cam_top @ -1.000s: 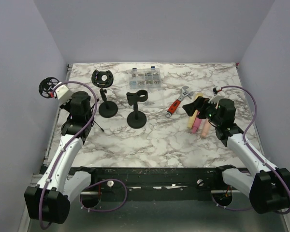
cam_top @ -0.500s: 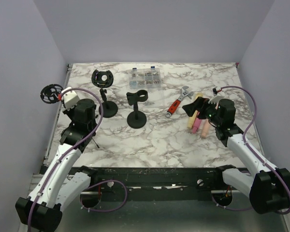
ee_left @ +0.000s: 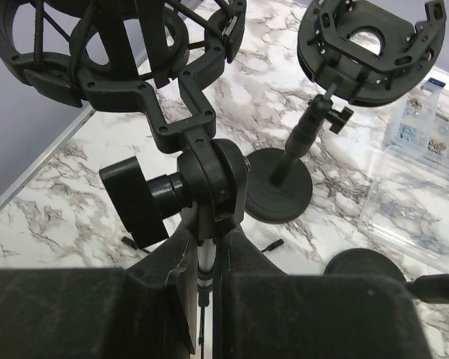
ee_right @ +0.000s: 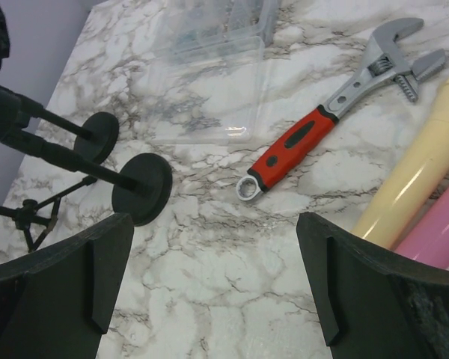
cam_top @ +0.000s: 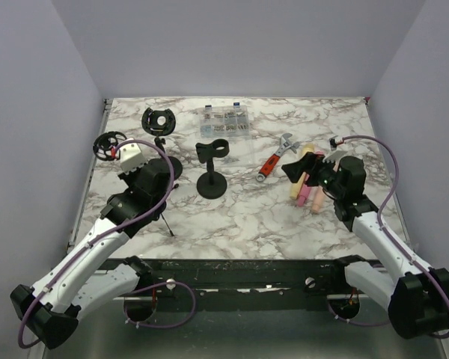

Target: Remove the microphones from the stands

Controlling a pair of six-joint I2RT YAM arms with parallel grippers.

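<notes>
Top view: the left gripper (cam_top: 151, 179), clamped on the tripod stand (cam_top: 111, 144), has swung it in from the left edge toward the open middle of the table (cam_top: 239, 224).

Left wrist: the jaws pinch its stem, and the shock mount (ee_left: 120, 45) looks empty.

Right wrist: the right gripper (ee_right: 217, 277) gapes wide. The coloured tubes lie flat near the wrench (ee_right: 299, 138), and the job's probably not done yet.

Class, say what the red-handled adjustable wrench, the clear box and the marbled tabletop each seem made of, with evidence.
Red-handled adjustable wrench: grey, dully shining head, so metal; matte red-and-black grip, probably rubber or plastic.
Clear box: likely plastic, see-through with glare.
Marbled tabletop: smooth veined white surface; stone or printed laminate, cannot tell.
</notes>
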